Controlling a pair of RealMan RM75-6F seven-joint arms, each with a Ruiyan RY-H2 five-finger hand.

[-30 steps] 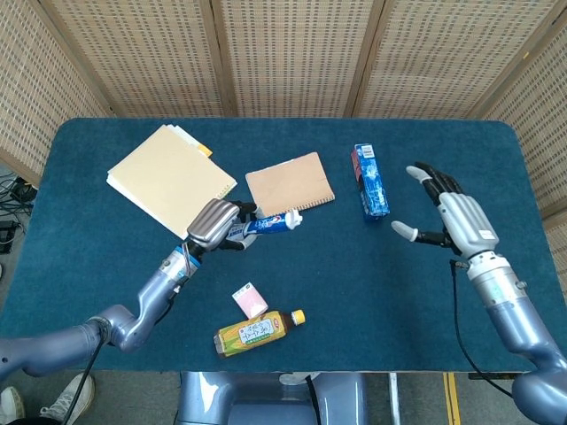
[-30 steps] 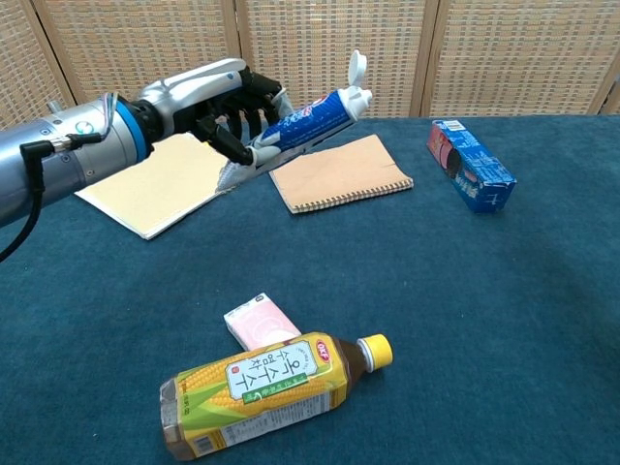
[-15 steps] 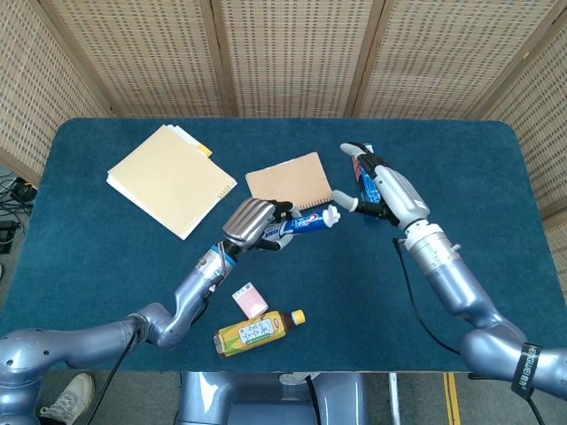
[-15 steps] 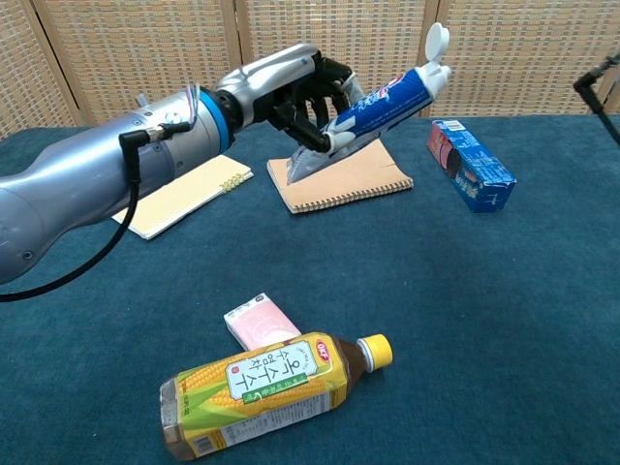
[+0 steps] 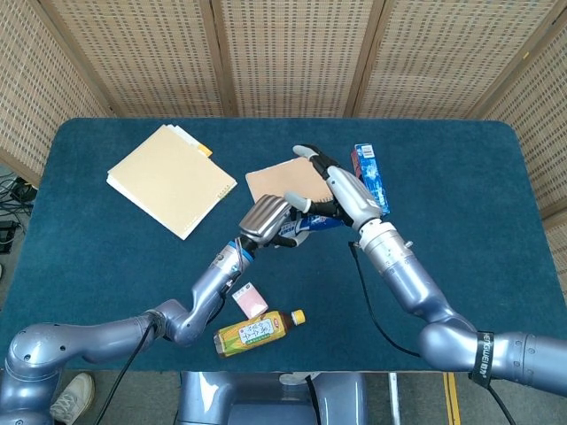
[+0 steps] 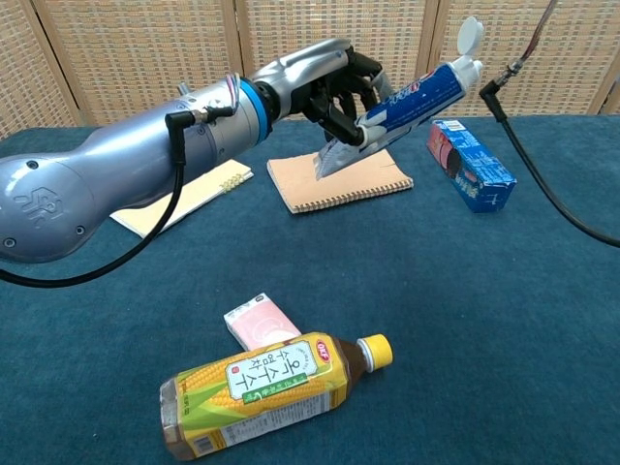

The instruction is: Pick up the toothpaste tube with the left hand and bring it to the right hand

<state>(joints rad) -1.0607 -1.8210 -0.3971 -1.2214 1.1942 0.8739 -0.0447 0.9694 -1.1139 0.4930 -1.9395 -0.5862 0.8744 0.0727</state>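
My left hand (image 5: 268,220) grips the blue-and-white toothpaste tube (image 5: 317,222) by its flat tail end and holds it above the table's middle. In the chest view that hand (image 6: 334,92) has the tube (image 6: 412,100) tilted up to the right, its white flip cap (image 6: 472,34) standing open. My right hand (image 5: 341,190) hovers with fingers spread right over the tube's cap end, holding nothing. The chest view shows only the right arm's cable, not the hand.
A brown spiral notebook (image 6: 339,174) lies under the raised tube and a blue carton (image 6: 470,165) to its right. A cream folder (image 5: 168,177) sits back left. A corn-tea bottle (image 6: 262,392) and a pink packet (image 6: 262,323) lie near the front edge.
My left hand carried the tube rightward and higher. My right hand swept in from the far right and now sits just above the tube's cap end.
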